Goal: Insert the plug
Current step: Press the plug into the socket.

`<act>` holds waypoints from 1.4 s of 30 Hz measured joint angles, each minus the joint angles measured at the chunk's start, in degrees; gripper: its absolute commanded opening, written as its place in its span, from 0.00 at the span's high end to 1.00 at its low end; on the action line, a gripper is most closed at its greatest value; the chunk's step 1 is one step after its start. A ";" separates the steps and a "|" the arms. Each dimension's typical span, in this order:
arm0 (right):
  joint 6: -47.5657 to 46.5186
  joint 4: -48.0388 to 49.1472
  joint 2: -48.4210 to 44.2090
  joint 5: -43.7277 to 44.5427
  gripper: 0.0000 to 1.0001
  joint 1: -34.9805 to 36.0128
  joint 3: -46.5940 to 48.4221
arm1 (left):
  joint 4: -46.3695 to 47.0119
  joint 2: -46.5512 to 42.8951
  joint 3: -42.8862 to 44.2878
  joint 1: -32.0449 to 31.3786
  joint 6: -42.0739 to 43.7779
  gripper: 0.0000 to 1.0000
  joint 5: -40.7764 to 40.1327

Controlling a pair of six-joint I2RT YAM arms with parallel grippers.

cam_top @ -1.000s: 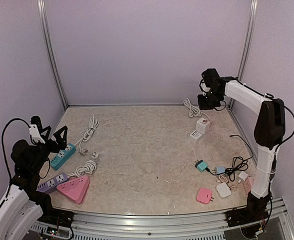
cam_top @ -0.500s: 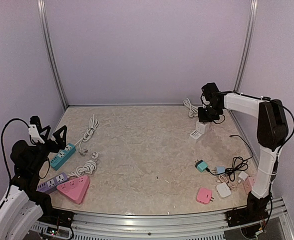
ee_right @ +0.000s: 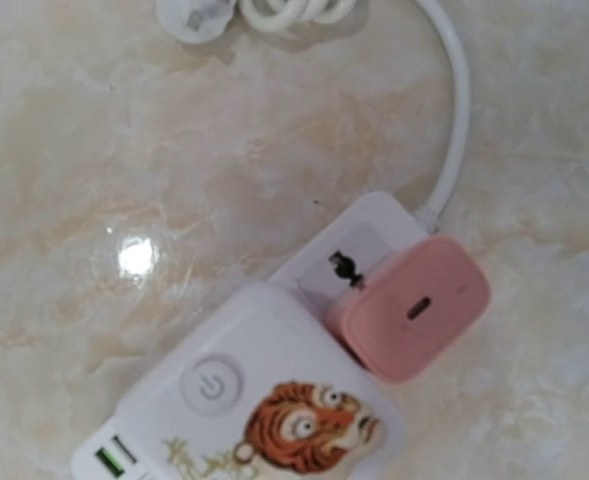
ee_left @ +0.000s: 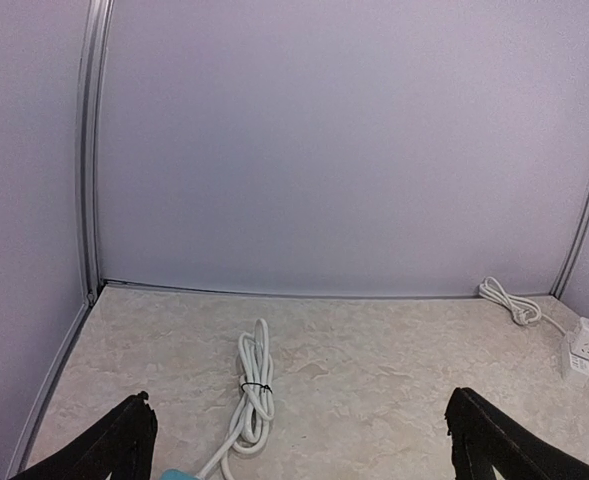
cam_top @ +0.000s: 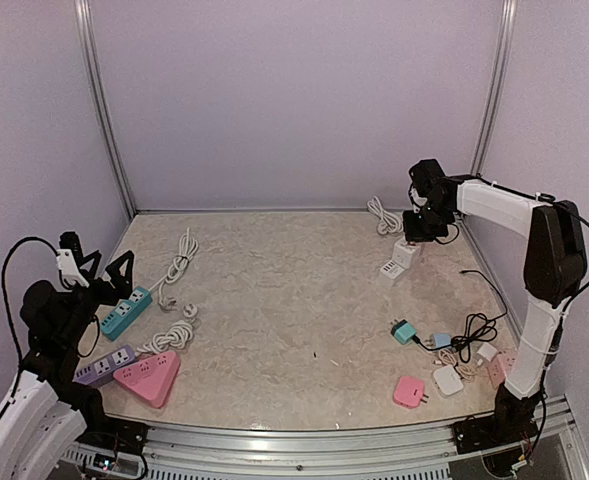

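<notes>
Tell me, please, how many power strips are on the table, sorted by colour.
Teal power strip: 1
Purple power strip: 1
Pink triangular power strip: 1
White power strip: 1
Total: 4

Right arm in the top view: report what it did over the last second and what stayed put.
The right gripper came down toward the white tiger-sticker power strip, then drifted slightly right, shut, nothing visibly held. The strip, the pink square adapter on it, the open left gripper and all else stayed put.
</notes>
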 measured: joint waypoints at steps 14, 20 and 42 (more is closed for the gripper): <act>0.35 1.66 0.39 1.49 1.00 0.00 -3.50 | 0.00 -0.44 0.00 0.00 0.00 0.01 0.00; 0.33 0.28 -0.24 1.51 1.00 0.04 -3.34 | 0.00 -0.44 0.00 0.00 0.17 0.01 0.00; -2.54 0.09 -16.61 1.27 0.00 12.02 -11.08 | -65.05 41.55 49.40 2.45 50.51 0.01 -7.80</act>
